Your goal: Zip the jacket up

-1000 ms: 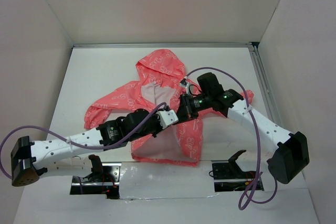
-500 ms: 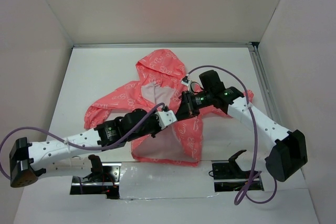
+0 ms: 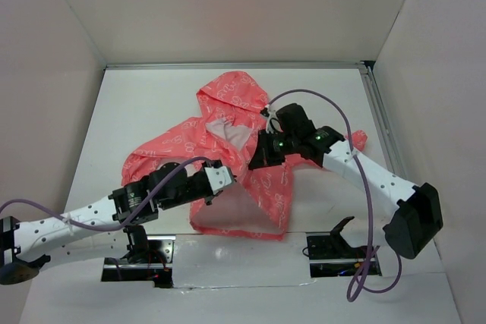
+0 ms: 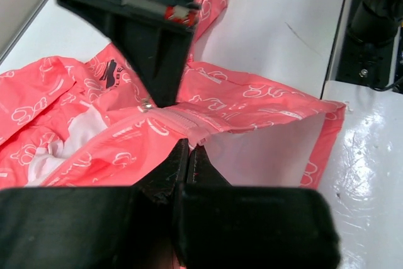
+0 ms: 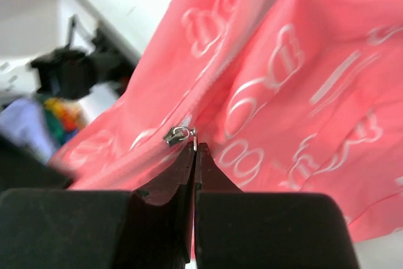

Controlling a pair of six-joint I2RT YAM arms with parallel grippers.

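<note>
The coral-pink jacket [image 3: 228, 96] lies in the middle of the white table, hood at the far side, pale lining showing. My left gripper [image 3: 231, 177] is shut on the jacket's front zipper edge [image 4: 189, 131] low on the front and holds it raised; its fingertips [image 4: 179, 155] are pressed together. My right gripper [image 3: 255, 162] is a little farther up the front, shut on the zipper pull [image 5: 194, 138]. The metal slider [image 5: 175, 135] sits just beside its fingertips [image 5: 186, 165]. The slider also shows in the left wrist view [image 4: 146, 104], under the right gripper's black fingers [image 4: 157, 61].
White walls enclose the table on three sides. A metal rail [image 3: 377, 115] runs along the right edge. Two black mounts [image 3: 141, 242] [image 3: 334, 242] stand at the near edge. Purple cables [image 3: 334, 115] loop over both arms. The jacket's right sleeve [image 3: 355, 139] lies under the right arm.
My left arm has drawn back toward the near left, pulling the zipper edge taut. My right gripper has shifted slightly toward the far side along the front with the pull in it.
</note>
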